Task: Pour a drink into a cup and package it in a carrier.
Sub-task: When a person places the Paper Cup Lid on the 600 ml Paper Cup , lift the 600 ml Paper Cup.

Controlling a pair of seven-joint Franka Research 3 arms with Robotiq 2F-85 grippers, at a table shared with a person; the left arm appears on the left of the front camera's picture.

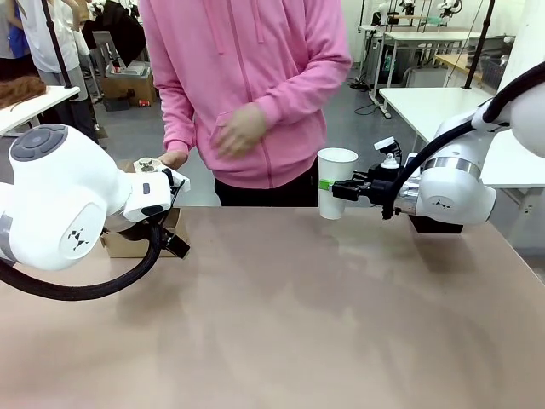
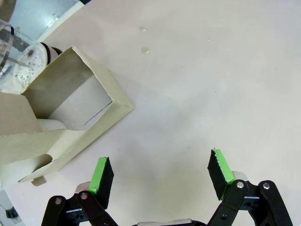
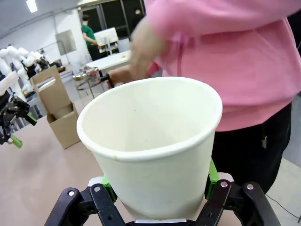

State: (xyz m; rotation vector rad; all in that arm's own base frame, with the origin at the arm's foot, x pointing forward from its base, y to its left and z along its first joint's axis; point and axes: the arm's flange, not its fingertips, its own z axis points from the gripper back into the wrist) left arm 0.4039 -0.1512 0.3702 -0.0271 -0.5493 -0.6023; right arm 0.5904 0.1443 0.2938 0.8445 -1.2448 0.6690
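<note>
1. First, closest to us, the left gripper [image 2: 160,176] hangs low over the bare table [image 2: 211,84]. Its jaws are spread wide with nothing between them. A few droplets [image 2: 146,49] lie on the surface beyond it
2. Just beside that gripper stands the carrier [image 2: 80,108], brown cardboard. The one compartment we can see into holds no cup
3. Farther across, on the right side, the right gripper [image 1: 336,189] is clamped on the cup [image 1: 337,166]. It holds the cup upright, clear of the table, near the far edge. From the right wrist view the inside is white and dry, and the mouth is uncovered
4. At the far edge stands a person in a pink hoodie [image 1: 255,68]. One hand [image 1: 174,159] is at the press [image 2: 11,52], which sits just behind the carrier. We see pale foam flecks on the glass, but we cannot make out the drink itself
5. Status, our judgement: early. The cup is presented and ready, but nothing is poured. Left to do: pour, then seat the cup in a carrier hole
</note>
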